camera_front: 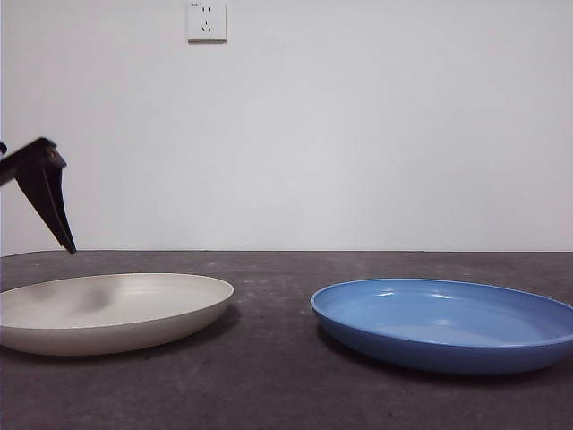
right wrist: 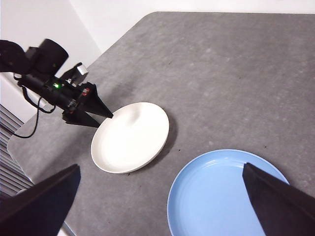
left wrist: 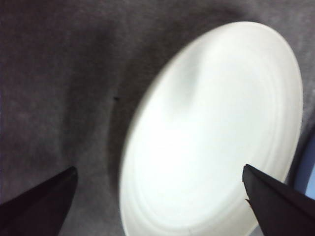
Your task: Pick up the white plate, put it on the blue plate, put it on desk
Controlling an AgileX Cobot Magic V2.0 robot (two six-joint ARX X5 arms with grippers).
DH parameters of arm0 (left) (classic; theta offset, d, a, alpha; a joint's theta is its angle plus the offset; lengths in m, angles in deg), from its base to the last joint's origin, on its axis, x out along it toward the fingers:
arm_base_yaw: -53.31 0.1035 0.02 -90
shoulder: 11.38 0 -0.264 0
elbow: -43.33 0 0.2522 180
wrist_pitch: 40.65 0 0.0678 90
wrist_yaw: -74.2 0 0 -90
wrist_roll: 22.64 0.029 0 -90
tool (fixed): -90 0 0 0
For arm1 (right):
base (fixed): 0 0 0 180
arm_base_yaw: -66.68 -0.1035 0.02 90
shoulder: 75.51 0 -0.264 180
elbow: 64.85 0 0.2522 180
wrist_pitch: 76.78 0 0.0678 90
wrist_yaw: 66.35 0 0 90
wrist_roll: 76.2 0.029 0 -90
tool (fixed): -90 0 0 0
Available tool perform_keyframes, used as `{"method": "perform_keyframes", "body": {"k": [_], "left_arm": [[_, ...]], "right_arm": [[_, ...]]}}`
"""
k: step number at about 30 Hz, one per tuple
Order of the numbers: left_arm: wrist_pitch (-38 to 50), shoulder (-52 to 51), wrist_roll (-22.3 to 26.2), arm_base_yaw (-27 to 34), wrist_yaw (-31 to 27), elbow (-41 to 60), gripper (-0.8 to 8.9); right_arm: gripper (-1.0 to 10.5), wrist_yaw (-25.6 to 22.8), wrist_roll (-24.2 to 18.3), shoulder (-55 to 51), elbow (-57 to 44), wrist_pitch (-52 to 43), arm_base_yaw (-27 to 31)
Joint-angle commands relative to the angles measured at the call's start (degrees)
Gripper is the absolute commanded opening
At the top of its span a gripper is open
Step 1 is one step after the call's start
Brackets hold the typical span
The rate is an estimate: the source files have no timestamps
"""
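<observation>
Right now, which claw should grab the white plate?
The left claw. It hovers open at the white plate's edge, while the right claw is open, high up nearer the blue plate.

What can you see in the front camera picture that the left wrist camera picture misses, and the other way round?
Only the front view shows the whole blue plate lying apart from the white plate, the wall socket, and the left end effector hanging above the white plate's edge. Only the left wrist view looks straight down into the white plate, with that end effector's jaws spread wide on either side. Both show the white plate resting on the grey desk.
</observation>
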Motion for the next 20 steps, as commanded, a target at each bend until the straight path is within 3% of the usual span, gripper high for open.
{"method": "perform_keyframes", "body": {"k": [1, 10, 13, 17, 20], "left_arm": [[0.8, 2.5, 1.5, 0.0, 1.9, -1.2, 7.06], [2.0, 5.3, 1.4, 0.0, 2.7, -1.2, 6.38], [2.0, 5.3, 1.3, 0.0, 2.7, -1.2, 5.16], [1.9, 5.3, 1.4, 0.0, 2.6, -1.2, 2.72], [1.7, 5.3, 1.4, 0.0, 2.5, -1.2, 2.03]], "right_arm": [[5.9, 0.2, -0.6, 0.3, 1.1, -0.3, -0.3], [5.9, 0.1, -0.6, 0.4, 1.1, -0.4, -0.3], [5.9, 0.0, -0.7, 0.4, 1.1, -0.4, -0.3], [5.9, -0.4, -1.0, 0.4, 1.1, -0.7, -0.3], [5.9, -0.4, -1.5, 0.4, 1.1, -0.7, -0.3]]}}
